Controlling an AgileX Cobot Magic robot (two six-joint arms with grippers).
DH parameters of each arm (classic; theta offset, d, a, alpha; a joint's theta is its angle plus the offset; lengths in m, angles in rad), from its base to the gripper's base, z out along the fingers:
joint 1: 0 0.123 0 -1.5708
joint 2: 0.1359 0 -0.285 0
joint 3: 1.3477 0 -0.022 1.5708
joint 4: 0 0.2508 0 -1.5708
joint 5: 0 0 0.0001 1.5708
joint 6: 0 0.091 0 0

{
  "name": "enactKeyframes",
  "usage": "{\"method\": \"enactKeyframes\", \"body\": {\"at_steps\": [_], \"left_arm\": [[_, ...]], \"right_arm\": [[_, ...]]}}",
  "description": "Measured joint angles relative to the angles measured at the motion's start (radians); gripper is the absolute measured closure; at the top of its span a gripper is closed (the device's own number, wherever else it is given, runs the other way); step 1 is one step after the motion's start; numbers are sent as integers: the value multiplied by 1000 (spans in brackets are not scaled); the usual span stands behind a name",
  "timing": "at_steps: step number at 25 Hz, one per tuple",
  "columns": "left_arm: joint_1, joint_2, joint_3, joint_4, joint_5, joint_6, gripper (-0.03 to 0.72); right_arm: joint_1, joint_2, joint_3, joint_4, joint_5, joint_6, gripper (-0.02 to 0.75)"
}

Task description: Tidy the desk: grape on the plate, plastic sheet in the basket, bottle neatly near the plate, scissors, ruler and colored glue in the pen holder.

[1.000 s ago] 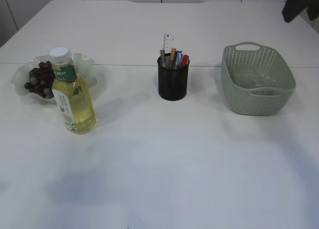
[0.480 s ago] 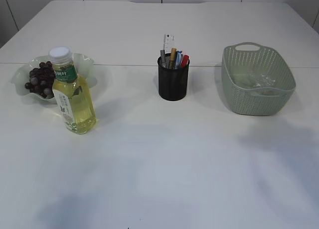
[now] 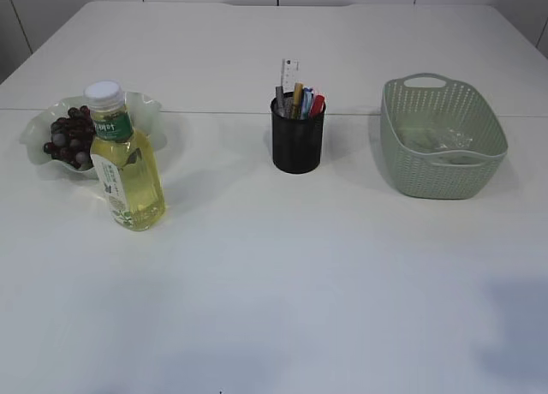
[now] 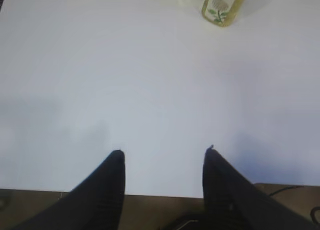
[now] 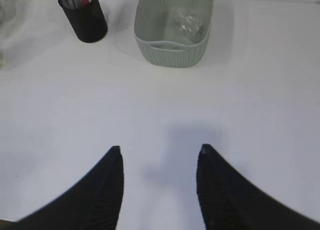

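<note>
Grapes [image 3: 70,137] sit heaped on a pale scalloped plate [image 3: 154,111] at the far left of the white counter [image 3: 282,274], with a bottle [image 3: 125,158] of yellow liquid standing upright just in front of the plate's right side, white cap up. A black mesh pen holder [image 3: 298,141] stands mid-counter, a ruler [image 3: 288,74] rising straight up above the markers and red-capped sticks packed around it. To the right, well apart, a green basket [image 3: 479,167] holds a crumpled clear plastic sheet [image 3: 445,139], its long side running away from the viewer. The whole near half of the counter lies open, edge to edge. Both hands hang back over the near edge, far from everything: the left hand [image 4: 164,157] spread with nothing between its fingers, the right hand [image 5: 159,152] likewise parted and holding nothing.
</note>
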Motion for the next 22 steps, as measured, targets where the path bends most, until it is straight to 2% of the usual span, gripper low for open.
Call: {"method": "enactKeyframes", "body": {"at_steps": [14, 22], "left_arm": [[0, -263, 0, -33, 13, 0, 316], [0, -362, -5, -25, 17, 0, 316]], "right_arm": [[0, -513, 157, -4, 14, 6, 352], [0, -679, 327, -22, 21, 6, 352]]}}
